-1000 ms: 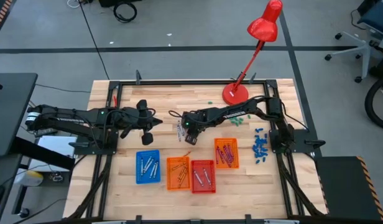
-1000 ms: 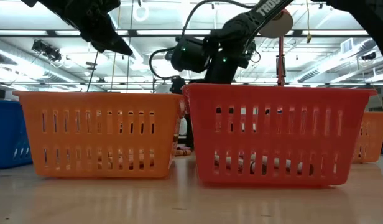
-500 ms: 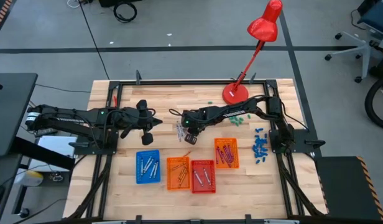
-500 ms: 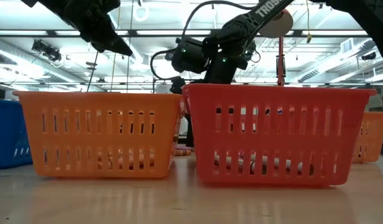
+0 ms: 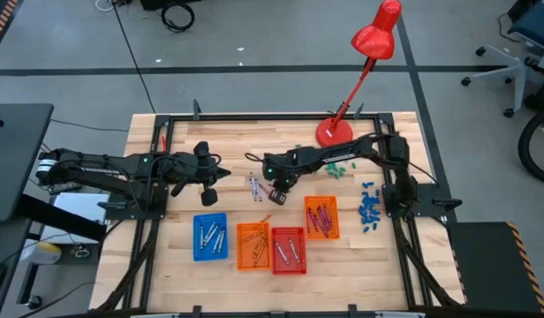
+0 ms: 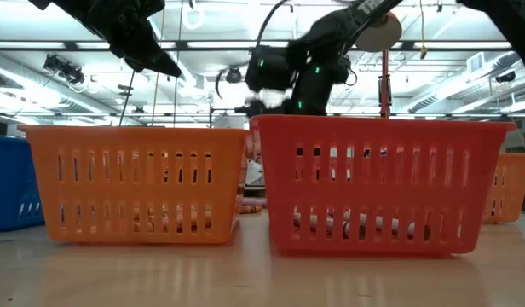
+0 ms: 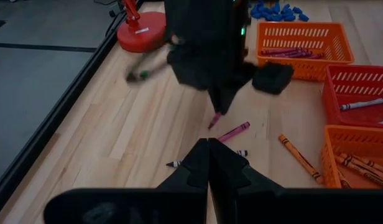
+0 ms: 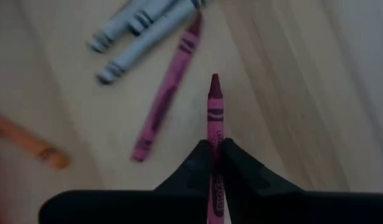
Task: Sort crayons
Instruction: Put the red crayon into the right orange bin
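Note:
Loose crayons [image 5: 255, 185] lie flat on the wooden table near its middle: grey-white, magenta [image 8: 163, 106] and one orange [image 7: 298, 157]. My right gripper [image 5: 277, 184] hangs just right of this pile, shut on a magenta crayon [image 8: 214, 109]. My left gripper [image 5: 221, 173] hovers shut and empty left of the pile, its fingers [image 7: 208, 163] pointing toward it. Sorted crayons lie in the blue tray [image 5: 210, 237], two orange trays [image 5: 253, 246] [image 5: 321, 217] and the red tray [image 5: 288, 250]. My right gripper pinches the magenta crayon's wrapped body [image 8: 214, 144] between its two fingers. The crayon lies along the fingers, its pointed tip [image 8: 214, 79] sticking out past them. The fingers come from above, pointing down. The crayon's tip [image 7: 212, 122] hangs clear above the table.
A red desk lamp's base [image 5: 334, 132] stands at the far edge. Teal-green bits [image 5: 338, 168] lie near it and blue bits [image 5: 369, 208] at the right. The trays stand in a row toward the near edge. Bare wood lies left of the blue tray.
My right gripper has risen from the crayon pile and gone a little toward the table's right edge.

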Robot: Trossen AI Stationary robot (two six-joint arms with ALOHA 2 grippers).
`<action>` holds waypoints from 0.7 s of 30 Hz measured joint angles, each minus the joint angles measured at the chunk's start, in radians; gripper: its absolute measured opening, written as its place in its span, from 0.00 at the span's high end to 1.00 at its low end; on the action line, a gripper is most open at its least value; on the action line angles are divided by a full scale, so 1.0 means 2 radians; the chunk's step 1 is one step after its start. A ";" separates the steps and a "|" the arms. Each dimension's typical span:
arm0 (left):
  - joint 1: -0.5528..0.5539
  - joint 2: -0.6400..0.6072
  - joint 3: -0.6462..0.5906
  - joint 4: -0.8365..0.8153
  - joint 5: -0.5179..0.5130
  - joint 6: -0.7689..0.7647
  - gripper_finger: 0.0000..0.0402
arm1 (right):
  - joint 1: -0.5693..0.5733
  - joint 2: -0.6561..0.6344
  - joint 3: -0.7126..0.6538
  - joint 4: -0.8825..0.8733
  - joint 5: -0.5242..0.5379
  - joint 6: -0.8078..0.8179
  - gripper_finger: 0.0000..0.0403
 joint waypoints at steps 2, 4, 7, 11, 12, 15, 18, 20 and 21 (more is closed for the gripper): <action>0.000 0.000 0.000 0.000 0.000 0.000 0.98 | -0.001 -0.020 0.001 -0.012 0.001 0.000 0.91; 0.000 0.000 0.000 0.000 0.000 0.000 0.98 | -0.001 -0.039 0.001 -0.040 0.003 0.004 0.91; 0.000 0.000 0.000 0.000 0.000 0.000 0.98 | 0.001 -0.062 0.001 -0.080 0.008 0.015 0.91; 0.000 0.000 0.000 0.001 0.000 0.000 0.98 | 0.016 -0.100 0.002 -0.128 0.018 0.036 0.91; 0.000 0.000 0.000 0.000 0.000 0.000 0.98 | 0.021 -0.108 0.002 -0.145 0.021 0.042 0.91; 0.000 0.000 0.000 0.001 0.000 -0.001 0.98 | 0.036 -0.137 0.003 -0.184 0.028 0.069 0.91; 0.000 0.000 0.000 0.001 0.000 -0.001 0.98 | 0.058 -0.160 0.003 -0.231 0.042 0.106 0.91; 0.000 0.000 0.000 0.001 0.000 -0.001 0.98 | 0.075 -0.169 0.003 -0.261 0.043 0.130 0.91; 0.000 0.000 0.000 0.001 0.000 -0.003 0.98 | 0.083 -0.172 0.003 -0.278 0.044 0.142 0.91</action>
